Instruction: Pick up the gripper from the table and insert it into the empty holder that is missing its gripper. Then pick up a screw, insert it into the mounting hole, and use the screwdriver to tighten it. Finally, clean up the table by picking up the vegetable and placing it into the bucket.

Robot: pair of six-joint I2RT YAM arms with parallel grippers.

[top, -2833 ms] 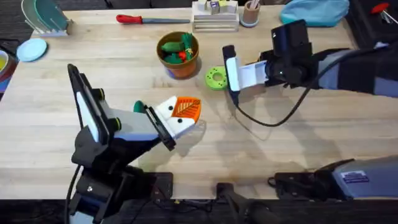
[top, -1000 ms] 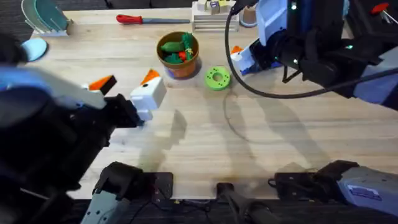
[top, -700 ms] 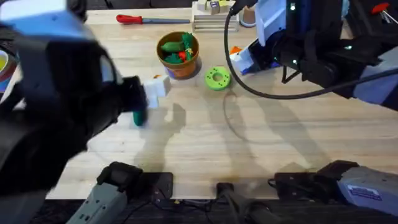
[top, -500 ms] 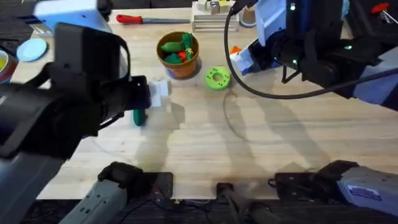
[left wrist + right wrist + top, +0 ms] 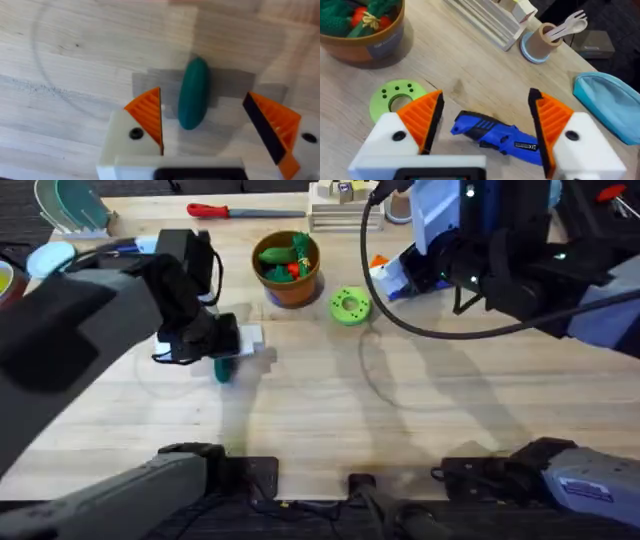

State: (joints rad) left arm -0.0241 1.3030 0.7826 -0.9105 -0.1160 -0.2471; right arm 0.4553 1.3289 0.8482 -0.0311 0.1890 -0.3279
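A dark green vegetable (image 5: 194,93) lies on the wooden table (image 5: 330,400), seen from above as a green stub (image 5: 222,369). My left gripper (image 5: 205,125) is open low over it, an orange pad on each side, neither touching. The orange-brown bucket (image 5: 288,272) holds several green and red vegetables. The blue screwdriver (image 5: 497,137) lies on the table under my open right gripper (image 5: 485,125), beside the green disc (image 5: 395,97). The task's gripper, the holder and the screw are in view, fitted together.
A red-handled tool (image 5: 225,211) lies along the far edge. A slatted rack (image 5: 485,17), a cup of utensils (image 5: 545,42) and a blue pouch (image 5: 605,95) stand at the back right. A round blue dish (image 5: 50,258) sits at the far left.
My left arm has swung from close under the camera down to the table, its gripper now straddling the green vegetable. The right arm has held still over the screwdriver.
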